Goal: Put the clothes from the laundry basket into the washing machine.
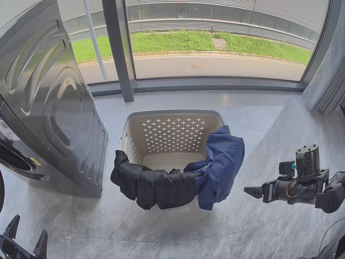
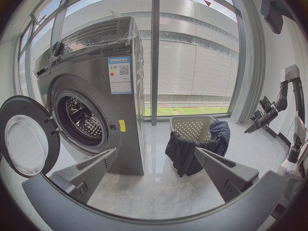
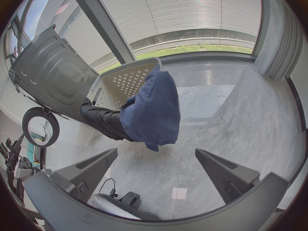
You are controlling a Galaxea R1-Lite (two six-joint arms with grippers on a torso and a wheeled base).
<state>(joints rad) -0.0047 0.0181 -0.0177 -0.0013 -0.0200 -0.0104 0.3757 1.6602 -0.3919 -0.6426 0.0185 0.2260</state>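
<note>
Left hand (image 1: 30,224) hovers spread above grey stone floor (image 1: 172,234) beside tall windows (image 1: 215,36).

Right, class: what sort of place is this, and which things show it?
Probably a laundry corner beside a large window: a front-loading washing machine with its door open, and a laundry basket with clothes draped over its rim.

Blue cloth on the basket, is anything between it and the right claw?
No, nothing visible is. The open right claw faces the blue cloth hanging over the laundry basket rim, with bare floor between them.
</note>
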